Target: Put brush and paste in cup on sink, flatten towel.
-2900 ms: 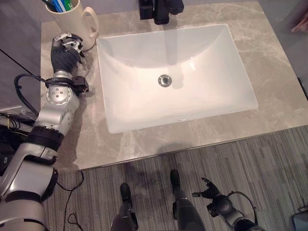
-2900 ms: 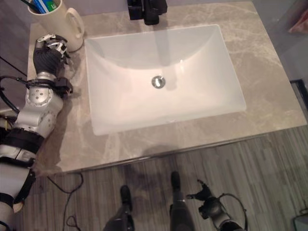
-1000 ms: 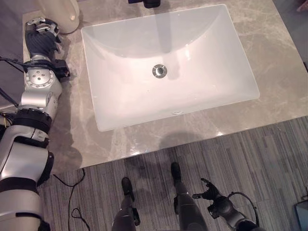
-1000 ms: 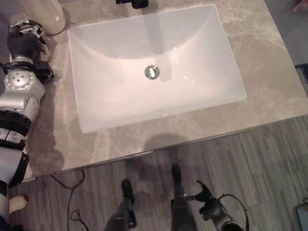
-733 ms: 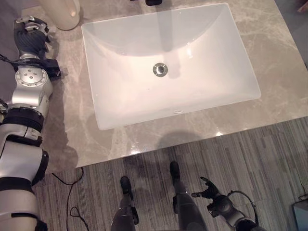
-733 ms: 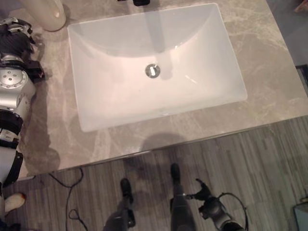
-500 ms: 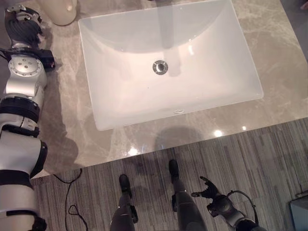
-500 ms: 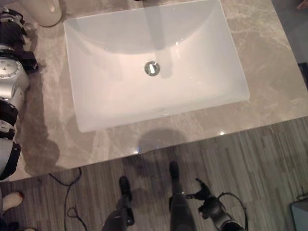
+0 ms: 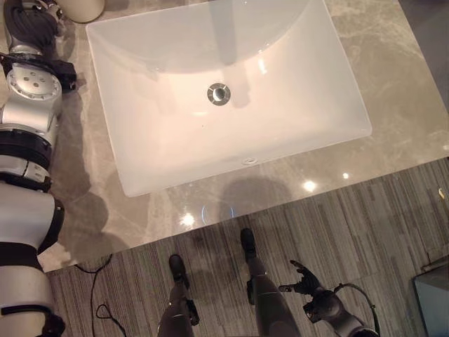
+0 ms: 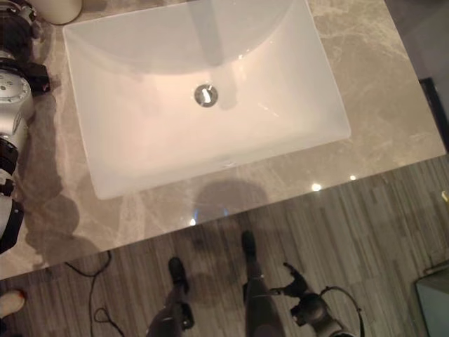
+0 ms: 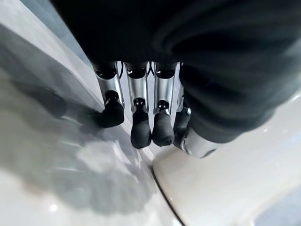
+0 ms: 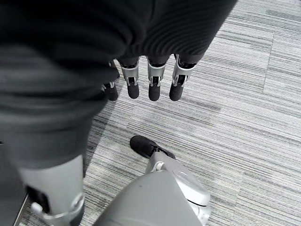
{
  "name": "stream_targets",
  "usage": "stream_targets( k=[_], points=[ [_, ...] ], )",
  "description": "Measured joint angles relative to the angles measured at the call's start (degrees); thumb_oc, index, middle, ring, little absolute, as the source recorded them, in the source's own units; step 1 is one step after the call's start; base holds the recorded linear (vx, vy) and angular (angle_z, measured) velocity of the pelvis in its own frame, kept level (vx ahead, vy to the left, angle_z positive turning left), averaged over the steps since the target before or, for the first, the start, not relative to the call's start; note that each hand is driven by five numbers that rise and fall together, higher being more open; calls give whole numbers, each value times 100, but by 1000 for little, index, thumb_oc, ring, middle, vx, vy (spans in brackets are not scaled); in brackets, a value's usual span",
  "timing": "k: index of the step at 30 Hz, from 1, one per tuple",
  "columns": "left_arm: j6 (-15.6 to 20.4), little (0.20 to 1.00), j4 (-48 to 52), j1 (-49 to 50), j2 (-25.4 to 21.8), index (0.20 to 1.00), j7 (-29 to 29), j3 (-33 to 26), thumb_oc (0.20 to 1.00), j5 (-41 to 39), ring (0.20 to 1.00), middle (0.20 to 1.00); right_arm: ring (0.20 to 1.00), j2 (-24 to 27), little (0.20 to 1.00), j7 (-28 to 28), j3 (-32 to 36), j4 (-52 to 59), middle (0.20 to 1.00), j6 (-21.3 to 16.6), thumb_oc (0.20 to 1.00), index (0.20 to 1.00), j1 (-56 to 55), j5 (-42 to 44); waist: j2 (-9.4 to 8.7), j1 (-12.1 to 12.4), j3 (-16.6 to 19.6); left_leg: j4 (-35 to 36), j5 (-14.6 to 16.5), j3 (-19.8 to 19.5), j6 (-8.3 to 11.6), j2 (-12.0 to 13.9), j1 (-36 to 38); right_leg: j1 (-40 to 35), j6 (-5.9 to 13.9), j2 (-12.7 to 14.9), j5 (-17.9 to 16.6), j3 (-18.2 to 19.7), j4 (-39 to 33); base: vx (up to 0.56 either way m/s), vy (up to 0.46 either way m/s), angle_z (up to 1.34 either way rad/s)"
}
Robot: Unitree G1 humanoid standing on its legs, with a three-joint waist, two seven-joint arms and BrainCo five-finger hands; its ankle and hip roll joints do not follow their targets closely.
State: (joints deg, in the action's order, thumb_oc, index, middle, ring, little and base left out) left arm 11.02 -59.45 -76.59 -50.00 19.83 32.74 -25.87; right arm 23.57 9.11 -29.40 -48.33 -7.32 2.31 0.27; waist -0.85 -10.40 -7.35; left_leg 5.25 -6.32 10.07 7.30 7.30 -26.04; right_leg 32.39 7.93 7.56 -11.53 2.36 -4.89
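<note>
From the head cameras, I see the white sink [image 9: 224,91] set in the marble bench [image 9: 393,105], the cream cup [image 9: 81,8] at its far left corner beside my left hand [image 9: 28,24]. Left wrist view: fingers [image 11: 141,127] relaxed, empty, beside the cup. Right wrist view: right hand [image 12: 150,80] hangs open over the striped floor [image 12: 244,94].

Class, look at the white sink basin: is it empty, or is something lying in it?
Empty. The sink basin shows bare white walls all round, with just its metal drain in the bottom; no brush, paste or towel lies inside.
</note>
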Motion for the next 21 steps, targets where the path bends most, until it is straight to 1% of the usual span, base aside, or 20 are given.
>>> stream_targets(
  k=[6, 12, 15, 21],
  points=[
    [56, 200, 4, -63, 288, 200, -11, -1, 200, -19, 200, 200, 1000, 0, 1000, -45, -2, 68, 1000, -35, 1000, 1000, 4, -2, -94, -32, 79, 0, -1, 21, -1, -6, 7, 9, 1, 1, -19, 27, 0, 0, 0, 0],
    [91, 200, 3, -68, 321, 200, -21, 128, 200, -19, 200, 200, 1000, -4, 1000, -43, 0, 87, 1000, -85, 1000, 1000, -12, -1, -233, -64, 236, -1, -1, 133, -1, -24, -13, 93, 4, 8, -46, 105, 0, -11, -4, -6],
    [128, 200, 24, -66, 319, 200, -12, 230, 200, 3, 200, 200, 1000, -4, 1000, -43, -1, 70, 1000, -105, 1000, 1000, -63, -2, -243, -64, 262, -1, 1, 177, -5, -52, -25, 139, 21, 29, -70, 173, 1, -24, -11, -6],
    [138, 200, 53, -18, 332, 200, 18, 223, 200, 234, 200, 200, 1000, -5, 1000, -41, -1, -116, 1000, -124, 1000, 1000, -228, -7, -232, -66, 276, -1, 0, 183, -7, -56, -27, 149, 20, 31, -84, 184, 1, -3, -3, -1]
  ],
)
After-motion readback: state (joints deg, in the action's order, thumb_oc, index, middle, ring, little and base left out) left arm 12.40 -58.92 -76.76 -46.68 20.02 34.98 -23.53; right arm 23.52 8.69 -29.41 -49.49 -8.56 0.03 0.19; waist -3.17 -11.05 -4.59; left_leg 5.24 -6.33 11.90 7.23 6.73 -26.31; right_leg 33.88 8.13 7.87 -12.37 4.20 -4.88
